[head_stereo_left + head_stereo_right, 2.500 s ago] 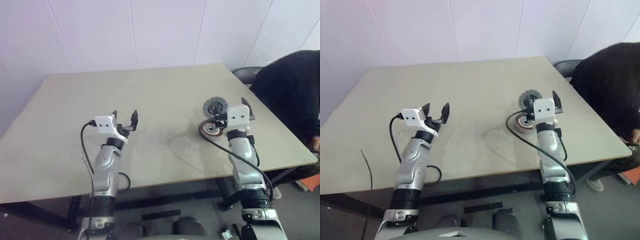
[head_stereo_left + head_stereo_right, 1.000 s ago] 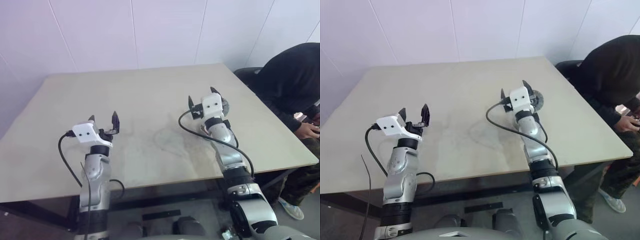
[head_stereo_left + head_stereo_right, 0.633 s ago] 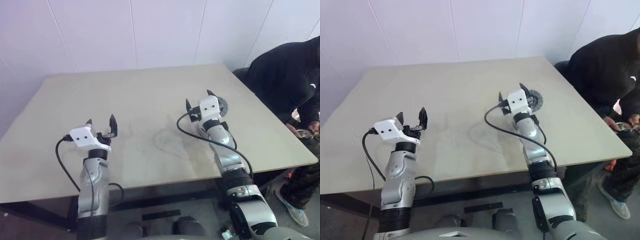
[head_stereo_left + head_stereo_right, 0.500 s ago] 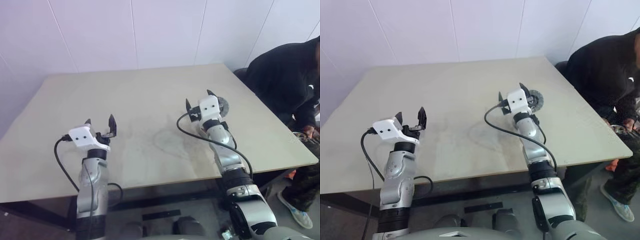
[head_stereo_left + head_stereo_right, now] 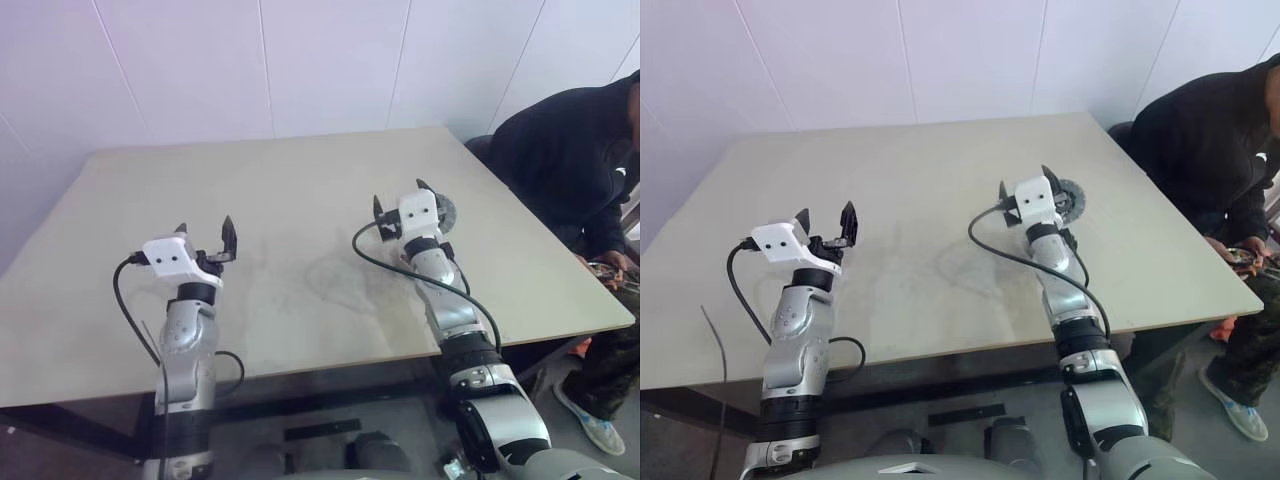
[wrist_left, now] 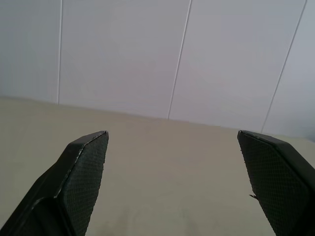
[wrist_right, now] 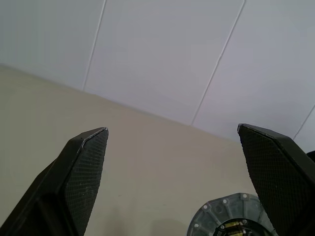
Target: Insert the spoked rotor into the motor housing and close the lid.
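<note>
Left eye view, surface: beige table across the middle of the frame; white panelled wall along the top; person in dark clothing at the right edge.
Left eye view, grippers: left gripper at lower left, fingers spread, holding nothing; right gripper right of centre, fingers spread, holding nothing.
Left eye view, task thing: round grey disc-like part on the table just right of the right gripper, mostly hidden behind the wrist; cannot tell which of the task's parts.
Right eye view: same layout; part's toothed rim showing right of the right wrist.
Left wrist view: two black fingertips wide apart at the bottom corners; bare table and wall between.
Right wrist view: fingertips wide apart; grey rim with small bolts at bottom right, close to the right-hand finger, not between the two.
Containers: housing not identifiable.
</note>
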